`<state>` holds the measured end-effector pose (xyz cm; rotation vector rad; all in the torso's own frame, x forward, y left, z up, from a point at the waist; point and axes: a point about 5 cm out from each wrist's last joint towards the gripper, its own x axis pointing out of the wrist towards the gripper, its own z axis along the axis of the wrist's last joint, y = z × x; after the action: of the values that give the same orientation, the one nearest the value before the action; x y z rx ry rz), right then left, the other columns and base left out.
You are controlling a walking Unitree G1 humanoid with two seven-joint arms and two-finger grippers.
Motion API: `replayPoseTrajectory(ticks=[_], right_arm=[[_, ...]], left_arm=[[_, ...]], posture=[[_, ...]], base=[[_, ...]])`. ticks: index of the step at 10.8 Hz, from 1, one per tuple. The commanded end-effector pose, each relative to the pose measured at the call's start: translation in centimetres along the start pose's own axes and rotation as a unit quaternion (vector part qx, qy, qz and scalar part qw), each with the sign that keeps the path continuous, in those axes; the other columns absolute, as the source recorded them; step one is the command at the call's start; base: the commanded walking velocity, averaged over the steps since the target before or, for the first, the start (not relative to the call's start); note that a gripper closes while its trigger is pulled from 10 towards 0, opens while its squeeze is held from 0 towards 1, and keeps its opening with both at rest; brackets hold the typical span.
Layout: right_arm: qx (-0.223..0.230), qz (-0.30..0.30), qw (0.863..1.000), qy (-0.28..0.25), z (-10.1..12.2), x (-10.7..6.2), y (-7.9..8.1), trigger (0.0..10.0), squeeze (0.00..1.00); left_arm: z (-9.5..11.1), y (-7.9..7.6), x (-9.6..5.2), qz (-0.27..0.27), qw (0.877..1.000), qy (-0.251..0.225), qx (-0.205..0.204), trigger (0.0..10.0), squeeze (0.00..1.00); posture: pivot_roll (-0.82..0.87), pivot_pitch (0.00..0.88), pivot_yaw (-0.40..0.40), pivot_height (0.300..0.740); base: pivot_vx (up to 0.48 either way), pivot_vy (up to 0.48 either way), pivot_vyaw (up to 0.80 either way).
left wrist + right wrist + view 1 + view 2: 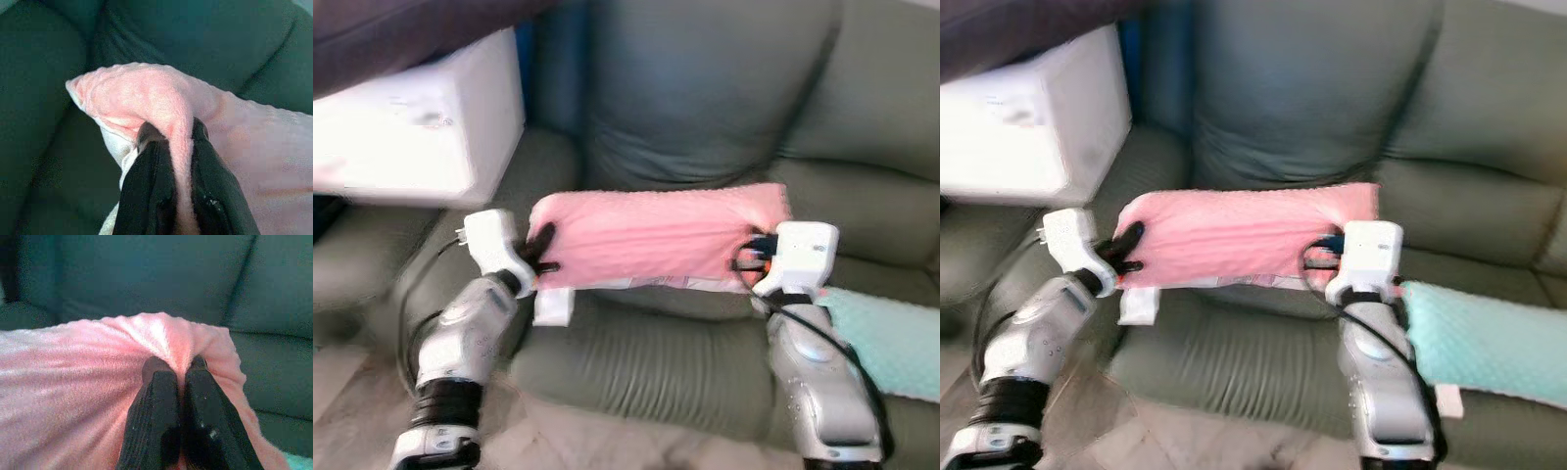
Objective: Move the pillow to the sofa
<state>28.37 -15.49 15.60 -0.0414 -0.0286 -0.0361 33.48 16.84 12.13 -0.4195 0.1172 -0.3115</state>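
A pink fuzzy pillow (656, 240) hangs stretched between my two grippers, above the front of the grey-green sofa seat (646, 367). My left gripper (544, 250) is shut on the pillow's left end, with a fold of pink fabric (178, 142) pinched between its black fingers (146, 181). At the pillow's right end, my right gripper (751, 257) is shut on a bunch of fabric (171, 345). A white label or underside (553, 305) hangs below the pillow's left corner.
The sofa backrest (705, 88) rises just behind the pillow. A mint-green cushion (1489, 343) lies on the seat to the right. A white box-like object (421, 122) sits over the sofa's left armrest (524, 162). Light floor (352, 392) shows at lower left.
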Motion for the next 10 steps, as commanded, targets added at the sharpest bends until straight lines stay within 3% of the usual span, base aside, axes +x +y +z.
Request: replayPoseTrajectory(ticks=[1, 3, 10], right_arm=[[-0.011, -0.027, 0.999, -0.013, 0.66, -0.17, -1.43, 10.0, 0.00], [-0.012, -0.027, 0.999, -0.013, 0.65, -0.18, -1.41, 10.0, 0.00], [-0.017, -0.030, 0.999, -0.008, 0.48, -0.07, -1.36, 10.0, 0.00]], left_arm=[[0.11, -0.77, 0.32, -0.015, 1.000, -0.003, 0.000, 10.0, 0.00], [0.10, -0.85, 0.32, -0.015, 1.000, -0.005, -0.005, 10.0, 0.00], [-0.21, -1.20, 0.40, -0.021, 1.000, 0.017, -0.009, 10.0, 0.00]], posture=[[-0.14, 0.138, -0.064, 0.740], [-0.15, 0.134, -0.063, 0.740], [-0.14, 0.131, -0.060, 0.740]], base=[[0.420, 0.000, 0.00], [0.379, 0.000, 0.00], [0.000, 0.000, 0.00]])
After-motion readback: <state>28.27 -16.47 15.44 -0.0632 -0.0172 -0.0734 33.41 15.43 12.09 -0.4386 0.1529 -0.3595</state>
